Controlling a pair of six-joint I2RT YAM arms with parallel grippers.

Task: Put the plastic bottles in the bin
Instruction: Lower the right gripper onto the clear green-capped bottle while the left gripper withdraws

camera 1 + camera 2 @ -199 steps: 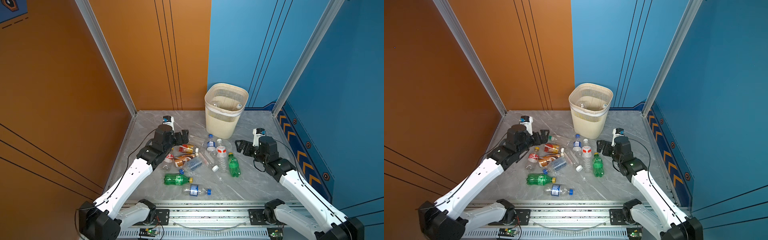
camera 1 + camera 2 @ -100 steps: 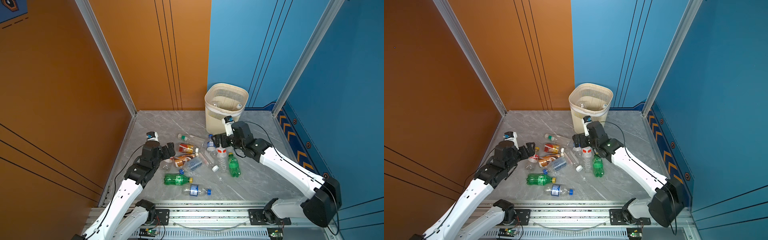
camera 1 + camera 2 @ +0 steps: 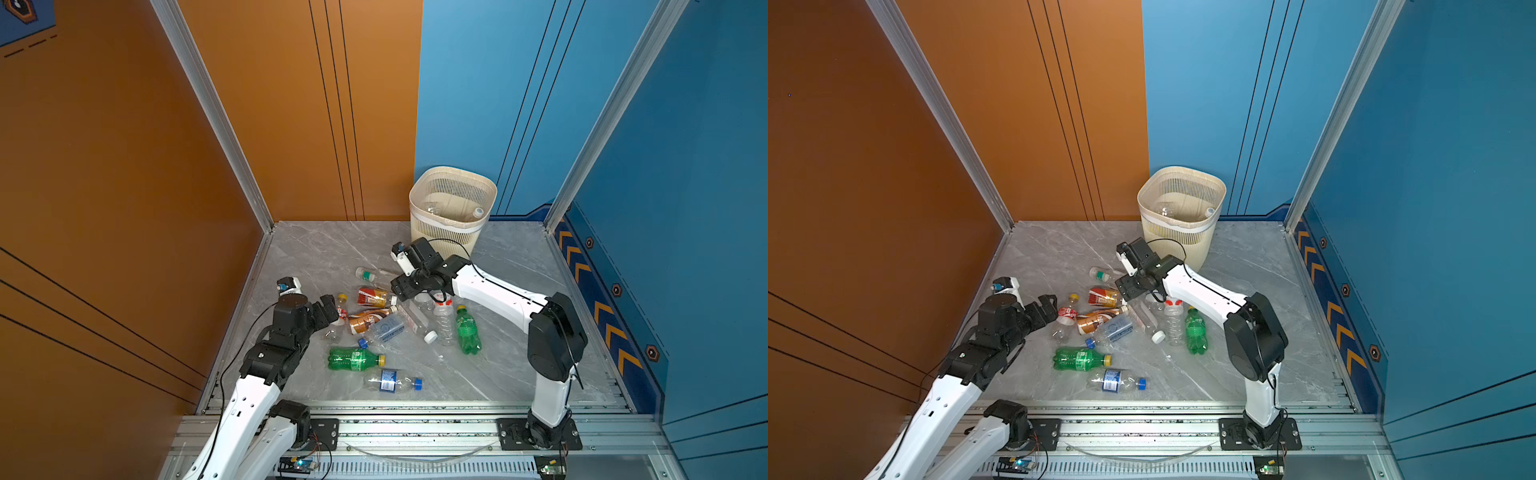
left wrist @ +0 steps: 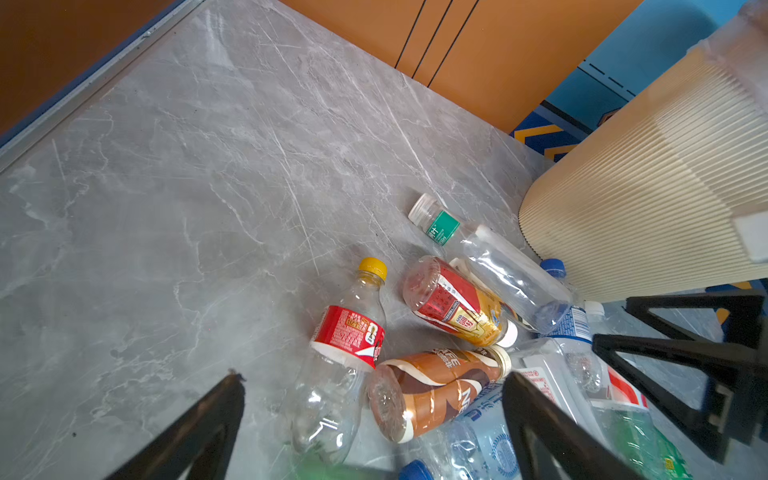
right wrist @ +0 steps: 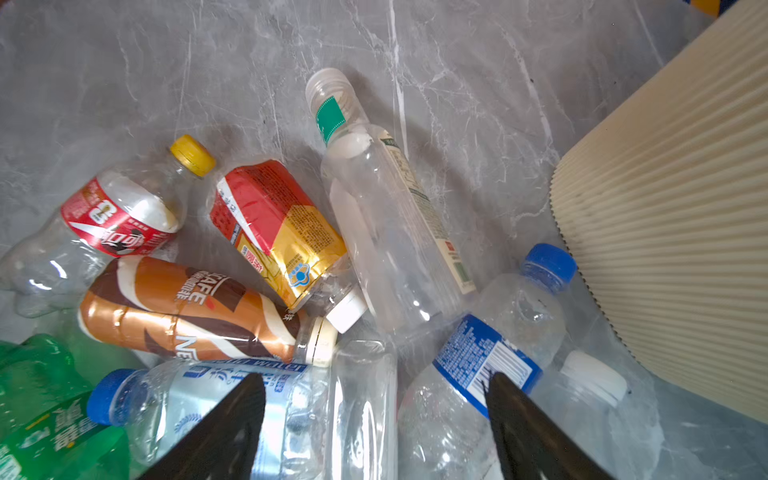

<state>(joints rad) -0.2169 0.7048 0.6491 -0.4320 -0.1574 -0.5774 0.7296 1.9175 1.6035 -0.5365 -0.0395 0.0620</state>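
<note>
Grey marble table point(image 3: 316, 249): cream ribbed plastic bin point(image 3: 461, 239) at far edge, clear bottles point(image 3: 432, 208) inside. Loose pile of plastic bottles point(image 3: 386, 324) lies mid-table, just in front of bin. Right tool point(image 5: 375, 378) nearer, low over pile's bin-side end, jaws spread, gripping nothing visible; clear blue-capped bottle point(image 5: 478, 345) beside one finger, cap end toward bin. Left tool point(image 4: 372, 378) wide open, empty, at pile's left edge.

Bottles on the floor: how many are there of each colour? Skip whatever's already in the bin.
green bottles: 2
brown bottle: 1
clear bottles: 8, counting the blue-capped bottle below the right gripper
Total: 11
</note>
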